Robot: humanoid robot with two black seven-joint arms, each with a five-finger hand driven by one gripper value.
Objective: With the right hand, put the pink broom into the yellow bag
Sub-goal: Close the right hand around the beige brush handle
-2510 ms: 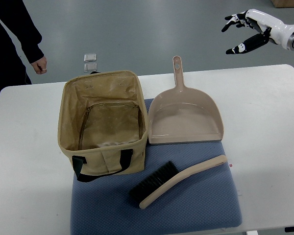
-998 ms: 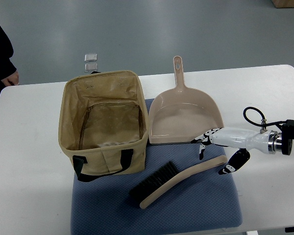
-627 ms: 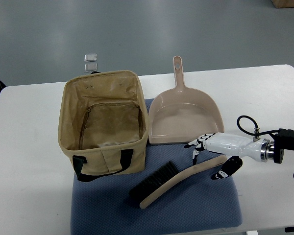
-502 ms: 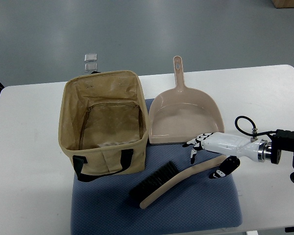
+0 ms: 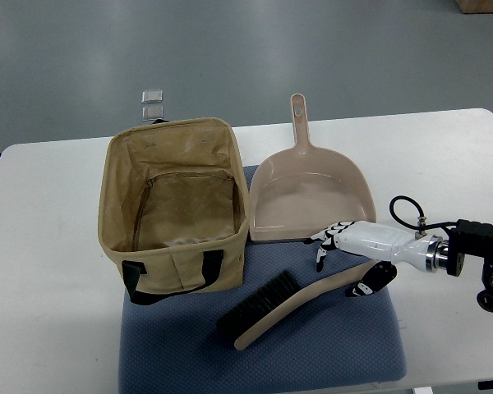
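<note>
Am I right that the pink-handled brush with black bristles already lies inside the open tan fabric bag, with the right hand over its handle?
Not quite: the top view shows the pink-handled brush on the blue mat, outside the tan fabric bag. The right hand is indeed over its handle.

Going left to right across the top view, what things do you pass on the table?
Yellow bag → pink broom → right hand. The dustpan overlaps the broom's span, so I leave it out of the order.
</note>
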